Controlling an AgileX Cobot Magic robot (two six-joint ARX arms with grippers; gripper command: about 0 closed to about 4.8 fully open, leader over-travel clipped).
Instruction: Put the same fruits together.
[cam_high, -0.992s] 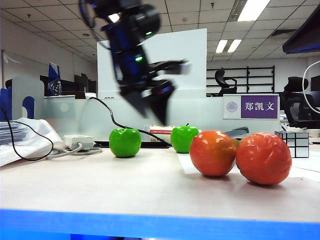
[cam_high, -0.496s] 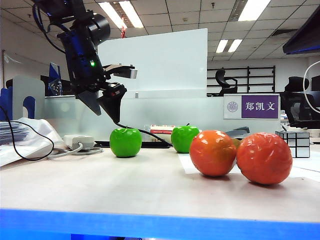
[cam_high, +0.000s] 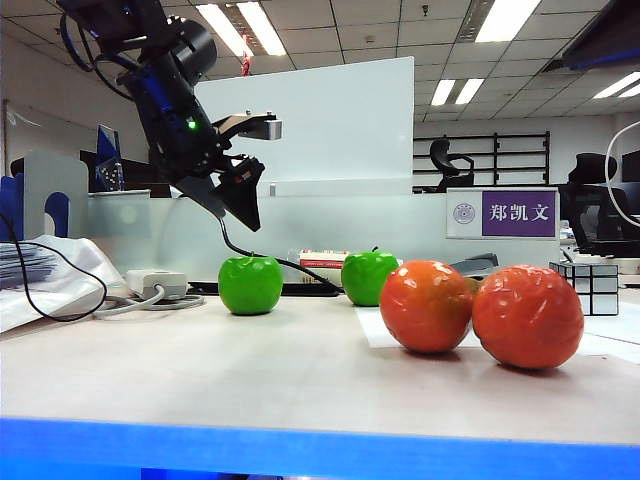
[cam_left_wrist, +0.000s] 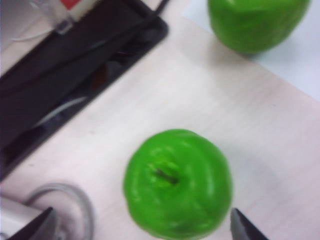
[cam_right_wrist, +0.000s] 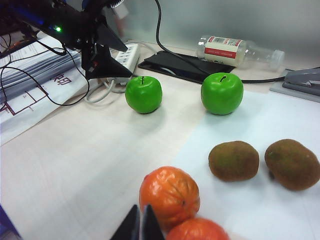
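Hovering my left gripper (cam_high: 235, 205), jaws spread wide, over the nearer green apple (cam_left_wrist: 177, 182), I should centre before descending; my right gripper (cam_right_wrist: 140, 225) waits, fingers together.

Below the black left end effector (cam_high: 232, 208), with its small green light, sits a glossy bright green round plastic apple (cam_high: 250, 284); a second green apple (cam_high: 369, 277) matches it. Two shiny orange-red wrinkled round fruits (cam_high: 426, 306) show pale highlights. Beyond the black right end effector (cam_right_wrist: 140, 224), two fuzzy brown oval kiwis (cam_right_wrist: 234, 160) lie on white paper. The table (cam_high: 250, 370) is pale beige with a blue front edge.
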